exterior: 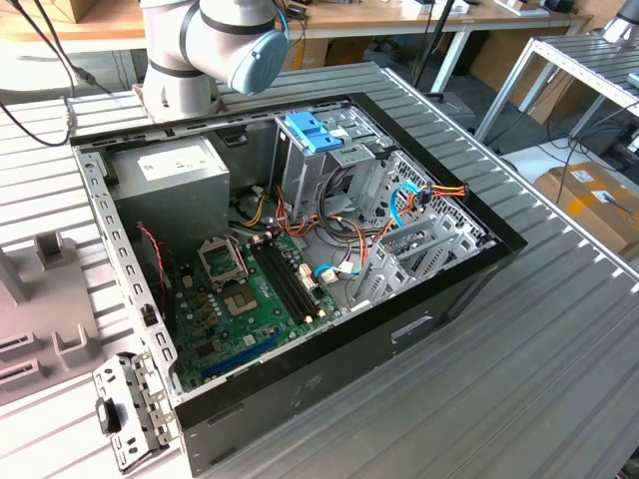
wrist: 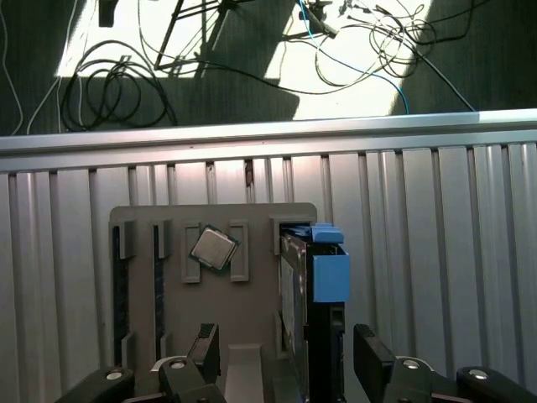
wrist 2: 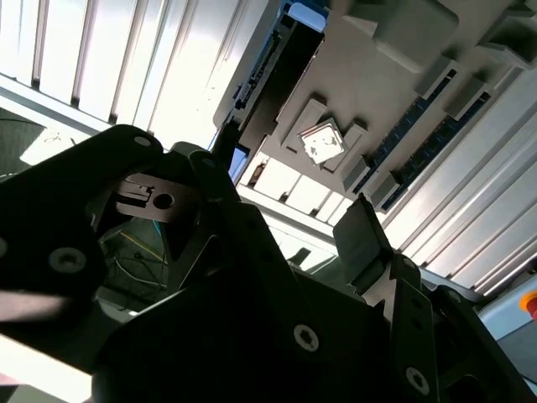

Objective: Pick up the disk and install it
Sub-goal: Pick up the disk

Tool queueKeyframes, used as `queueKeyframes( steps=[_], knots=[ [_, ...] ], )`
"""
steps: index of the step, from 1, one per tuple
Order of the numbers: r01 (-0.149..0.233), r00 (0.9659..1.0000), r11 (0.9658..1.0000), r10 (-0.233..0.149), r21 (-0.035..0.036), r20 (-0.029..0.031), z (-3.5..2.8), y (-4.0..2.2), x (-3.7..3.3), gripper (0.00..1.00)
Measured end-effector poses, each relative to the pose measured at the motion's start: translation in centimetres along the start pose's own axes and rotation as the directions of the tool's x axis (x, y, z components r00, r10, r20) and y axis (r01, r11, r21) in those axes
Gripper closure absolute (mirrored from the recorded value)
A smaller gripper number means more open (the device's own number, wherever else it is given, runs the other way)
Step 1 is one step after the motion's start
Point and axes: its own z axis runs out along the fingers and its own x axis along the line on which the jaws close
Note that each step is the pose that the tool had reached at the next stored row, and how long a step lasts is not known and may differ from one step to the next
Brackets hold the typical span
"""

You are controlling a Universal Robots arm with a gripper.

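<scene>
The gripper [wrist: 289,359] is seen spread in the first wrist view, its two black fingers [wrist: 204,348] set well apart on either side of the disk [wrist: 327,273] and not pressed against it. The disk is stood on edge in a slot of a grey plastic holder [wrist: 252,220]; its dark metal body is framed by a light blue plastic carrier. A square processor chip [wrist: 214,248], metallic and slightly turned, is seated in a neighbouring recess of the same holder.

The holder is carried by a bench [wrist: 436,252] of ribbed, pale aluminium profiles, brightly lit by sun. Beyond the bench's edge a dark floor [wrist: 243,101] is seen, strewn with black cables [wrist: 109,92] and one thin blue cable [wrist: 369,71].

In the exterior view the base of the robot arm [exterior: 215,35], silver with a pale blue cap, is mounted on the bench behind an open black computer case [exterior: 329,394] laid on its side. Inside are shown a green motherboard [exterior: 250,299], a grey power supply [exterior: 170,180] bearing a white label whose print cannot be made out, and a perforated metal drive cage [exterior: 300,175] topped by a blue latch [exterior: 315,130]. A cardboard box [exterior: 594,195] lies at the exterior view's right, and wooden tables [exterior: 399,18] are ranged at the back of the room.
</scene>
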Motion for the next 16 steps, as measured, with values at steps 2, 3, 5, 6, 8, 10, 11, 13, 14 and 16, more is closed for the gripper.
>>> queueKeyframes(
  steps=[2, 3, 5, 6, 8, 10, 11, 13, 14, 16],
  knots=[
    [0.000, 1.0000, 1.0000, 0.000, 0.0000, 0.0000, 0.03, 0.01, -0.02, 0.26],
    [0.000, 1.0000, 1.0000, 0.000, 0.0002, 0.0001, 0.05, 0.02, -0.05, 0.26],
    [0.000, 1.0000, 1.0000, 0.000, 0.0001, 0.0001, 0.07, 0.04, -0.12, 0.26],
    [0.000, 1.0000, 1.0000, 0.000, 0.0002, 0.0001, 0.09, 0.06, -0.19, 0.26],
    [0.000, 1.0000, 1.0000, 0.000, 0.0001, 0.0000, 0.11, 0.13, -0.30, 0.26],
    [0.000, 1.0000, 1.0000, 0.000, -0.0001, 0.0000, 0.14, 0.25, -0.43, 0.26],
    [0.000, 1.0000, 1.0000, 0.000, -0.0002, -0.0001, 0.15, 0.34, -0.53, 0.26],
    [0.000, 1.0000, 1.0000, 0.000, 0.0002, 0.0001, 0.23, 0.44, -0.64, 0.26],
    [0.000, 1.0000, 1.0000, 0.000, 0.0001, 0.0000, 0.30, 0.47, -0.69, 0.26],
    [0.000, 1.0000, 1.0000, 0.000, 0.0001, 0.0001, 0.53, 0.49, -0.78, 0.26]
  ],
)
